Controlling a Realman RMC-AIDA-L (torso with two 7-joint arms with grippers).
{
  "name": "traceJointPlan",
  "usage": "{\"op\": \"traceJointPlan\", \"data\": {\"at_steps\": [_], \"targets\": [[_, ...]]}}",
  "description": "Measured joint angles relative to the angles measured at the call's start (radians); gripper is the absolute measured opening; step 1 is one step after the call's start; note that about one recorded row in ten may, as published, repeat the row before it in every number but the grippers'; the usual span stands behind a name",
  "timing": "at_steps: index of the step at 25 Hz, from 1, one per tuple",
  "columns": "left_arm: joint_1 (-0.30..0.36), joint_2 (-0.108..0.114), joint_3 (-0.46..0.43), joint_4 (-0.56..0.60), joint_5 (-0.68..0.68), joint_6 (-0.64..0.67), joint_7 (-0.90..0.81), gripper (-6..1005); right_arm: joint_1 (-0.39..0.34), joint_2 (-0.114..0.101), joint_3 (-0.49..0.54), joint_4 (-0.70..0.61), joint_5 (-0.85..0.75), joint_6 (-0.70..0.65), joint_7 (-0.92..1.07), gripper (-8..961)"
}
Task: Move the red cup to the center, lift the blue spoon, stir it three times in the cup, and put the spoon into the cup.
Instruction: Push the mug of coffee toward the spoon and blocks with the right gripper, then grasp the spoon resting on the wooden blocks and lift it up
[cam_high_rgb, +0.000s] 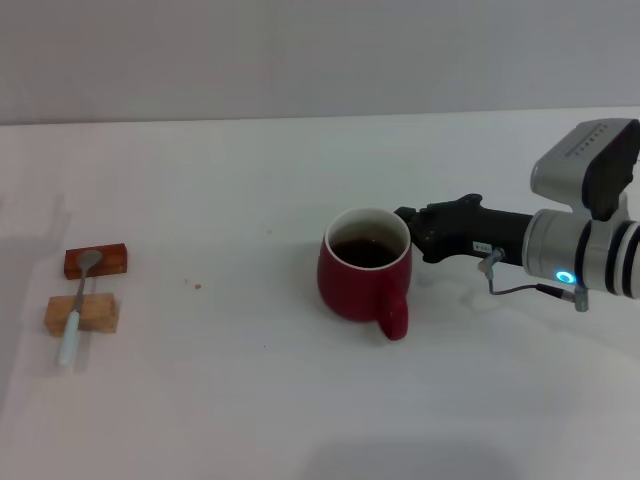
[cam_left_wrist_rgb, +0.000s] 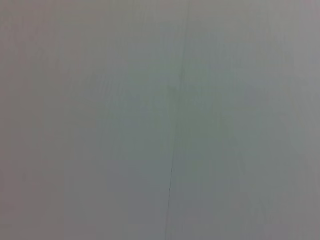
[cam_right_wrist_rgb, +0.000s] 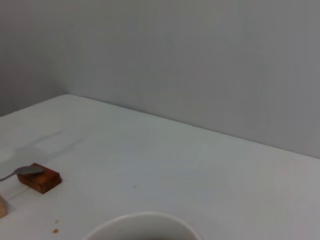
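Nearest the head camera stands the cup (cam_high_rgb: 365, 277), dark red with a white inside and rim, upright on the white table (cam_high_rgb: 250, 400) near its middle. Its handle points toward the camera and slightly to the robot's right. Dark liquid fills the lower part of the inside.

Right gripper (cam_high_rgb: 405, 222): black, reaching in from the robot's right, its tip at the cup's far right rim and either touching it or just beside it; contact cannot be confirmed. Whether its fingers are spread or closed cannot be told. A small white label sits on the black body, its writing too small to read. A blue ring light glows on the silver wrist section behind it.

In the right wrist view the cup's white rim (cam_right_wrist_rgb: 142, 226) shows, directly below the camera.

Spoon (cam_high_rgb: 78, 303): well away from the gripper, on the far side of the cup toward the robot's left. It lies across two wooden blocks, grey bowl on the red-brown block (cam_high_rgb: 97, 260), pale handle over the light block (cam_high_rgb: 81, 314), its end sticking out past that block.

Left gripper: not visible in any view; its wrist camera shows only a plain grey surface.

No readable brands or writing.
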Motion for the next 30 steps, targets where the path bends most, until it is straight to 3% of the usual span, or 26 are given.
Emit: {"op": "traceJointPlan", "data": {"at_steps": [19, 26, 29, 30], "targets": [[0.003, -0.002, 0.0, -0.006, 0.001, 0.003, 0.0, 798, 0.028, 0.005, -0.023, 0.023, 0.003, -0.04, 0.0, -2], [0.018, 0.001, 0.027, -0.004, 0.003, 0.003, -0.051, 798, -0.061, 0.004, -0.008, -0.055, 0.056, -0.105, -0.001, -1], [0.031, 0.002, 0.047, -0.003, 0.004, 0.006, -0.054, 798, -0.123, 0.001, -0.007, -0.122, 0.116, -0.124, -0.006, -1], [0.035, 0.002, 0.053, -0.003, 0.004, 0.008, -0.054, 798, -0.17, 0.001, -0.007, -0.164, 0.201, -0.126, -0.044, -2]]}}
